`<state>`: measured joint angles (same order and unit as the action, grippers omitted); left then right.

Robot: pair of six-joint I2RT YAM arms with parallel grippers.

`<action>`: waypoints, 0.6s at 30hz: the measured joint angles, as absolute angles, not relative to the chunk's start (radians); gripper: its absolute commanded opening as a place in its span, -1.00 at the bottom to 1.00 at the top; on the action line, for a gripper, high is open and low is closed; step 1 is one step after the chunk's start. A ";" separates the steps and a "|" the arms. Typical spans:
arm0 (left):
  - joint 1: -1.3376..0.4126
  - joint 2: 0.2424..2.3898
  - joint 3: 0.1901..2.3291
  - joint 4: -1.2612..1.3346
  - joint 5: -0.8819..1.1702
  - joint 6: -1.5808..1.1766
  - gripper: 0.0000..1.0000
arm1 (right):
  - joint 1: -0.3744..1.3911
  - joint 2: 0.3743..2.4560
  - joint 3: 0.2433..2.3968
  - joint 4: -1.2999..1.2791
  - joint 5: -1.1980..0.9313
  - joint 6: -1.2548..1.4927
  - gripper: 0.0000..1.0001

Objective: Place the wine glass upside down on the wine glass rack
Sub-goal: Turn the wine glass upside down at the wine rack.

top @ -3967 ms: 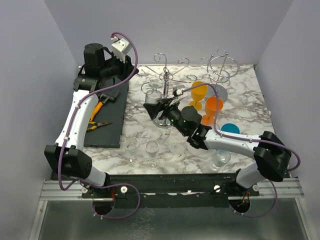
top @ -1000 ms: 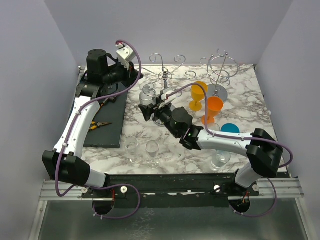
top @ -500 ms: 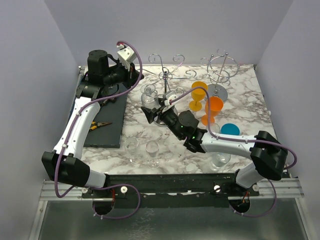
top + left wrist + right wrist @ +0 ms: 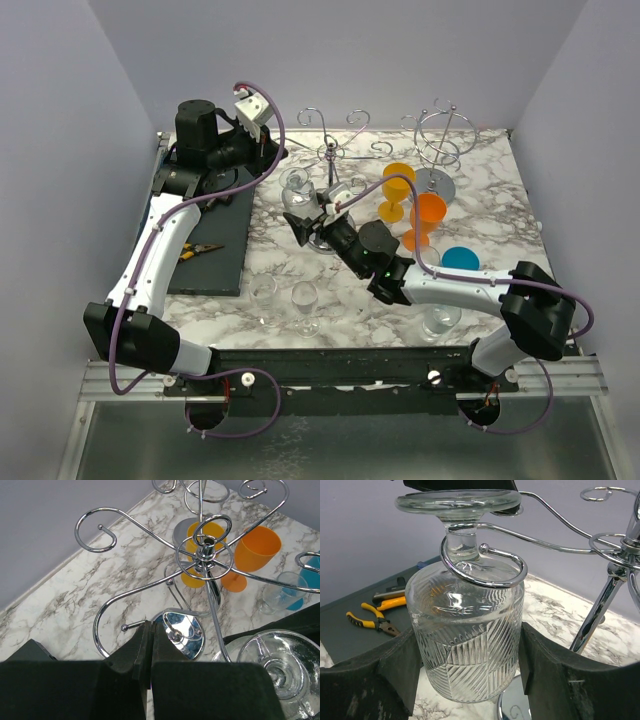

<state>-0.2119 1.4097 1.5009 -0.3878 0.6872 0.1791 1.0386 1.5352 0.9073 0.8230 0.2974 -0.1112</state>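
A clear ribbed wine glass (image 4: 467, 640) hangs upside down, its foot (image 4: 457, 502) above a curled hook of the chrome rack (image 4: 485, 567) and its stem inside the curl. My right gripper (image 4: 467, 670) is shut on the bowl, one pad on each side. From above, the glass (image 4: 296, 192) sits at the rack's (image 4: 330, 158) left arm, with the right gripper (image 4: 305, 212) just below it. My left gripper (image 4: 151, 630) is shut on another curled hook of the rack. It holds the rack (image 4: 204, 550) at the back left (image 4: 250, 108), with the glass's foot (image 4: 277, 665) below it.
Two orange goblets (image 4: 397, 185) (image 4: 428, 215), a blue cup (image 4: 461, 258) and a second wire rack (image 4: 440, 140) stand to the right. Clear glasses (image 4: 263, 292) (image 4: 304, 298) (image 4: 440, 318) stand near the front edge. A dark mat (image 4: 215, 265) on the left holds pliers (image 4: 195, 250).
The right gripper has turned the glass a little against the rack's hook. The left arm has barely moved in the last second.
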 measured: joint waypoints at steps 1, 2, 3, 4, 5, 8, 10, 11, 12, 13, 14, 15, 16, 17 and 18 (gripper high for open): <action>-0.212 1.410 1.501 -0.388 0.687 0.180 -1.00 | 1.039 1.535 0.907 0.823 0.297 -0.117 -0.99; -0.212 1.412 1.501 -0.387 0.686 0.180 -1.00 | 1.039 1.535 0.907 0.823 0.296 -0.125 -0.99; -0.212 1.412 1.501 -0.386 0.686 0.180 -1.00 | 1.039 1.535 0.907 0.823 0.296 -0.131 -0.99; -0.212 1.413 1.501 -0.385 0.685 0.181 -1.00 | 1.038 1.535 0.906 0.823 0.295 -0.135 -0.99; -0.212 1.413 1.501 -0.384 0.685 0.181 -1.00 | 1.038 1.534 0.902 0.827 0.295 -0.138 -0.99; -0.214 1.415 1.501 -0.382 0.683 0.181 -1.00 | 1.037 1.515 0.857 0.859 0.294 -0.139 -0.99; -0.218 1.416 1.501 -0.378 0.683 0.181 -1.00 | 1.037 1.501 0.815 0.892 0.300 -0.135 -0.99; -0.218 1.417 1.501 -0.377 0.683 0.180 -1.00 | 1.037 1.498 0.797 0.915 0.303 -0.131 -0.99; -0.218 1.417 1.501 -0.376 0.683 0.180 -1.00 | 1.037 1.498 0.785 0.939 0.305 -0.128 -0.99; -0.219 1.418 1.502 -0.374 0.683 0.181 -1.00 | 1.037 1.498 0.776 0.958 0.308 -0.124 -0.99; -0.219 1.420 1.503 -0.373 0.682 0.181 -1.00 | 1.037 1.498 0.769 0.976 0.311 -0.121 -0.99; -0.220 1.422 1.504 -0.371 0.682 0.181 -1.00 | 1.037 1.498 0.762 0.992 0.314 -0.115 -0.99; -0.220 1.423 1.505 -0.369 0.681 0.181 -1.00 | 1.037 1.498 0.754 1.010 0.321 -0.110 -0.99; -0.221 1.425 1.506 -0.367 0.681 0.181 -1.00 | 1.037 1.498 0.745 1.029 0.328 -0.104 -0.99; -0.223 1.427 1.507 -0.367 0.680 0.181 -1.00 | 1.038 1.498 0.737 1.048 0.332 -0.097 -0.99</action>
<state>-0.2230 1.4273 1.5074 -0.3668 0.6804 0.1806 1.0378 1.4979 0.7368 1.0477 0.3321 -0.0975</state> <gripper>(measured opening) 0.018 0.693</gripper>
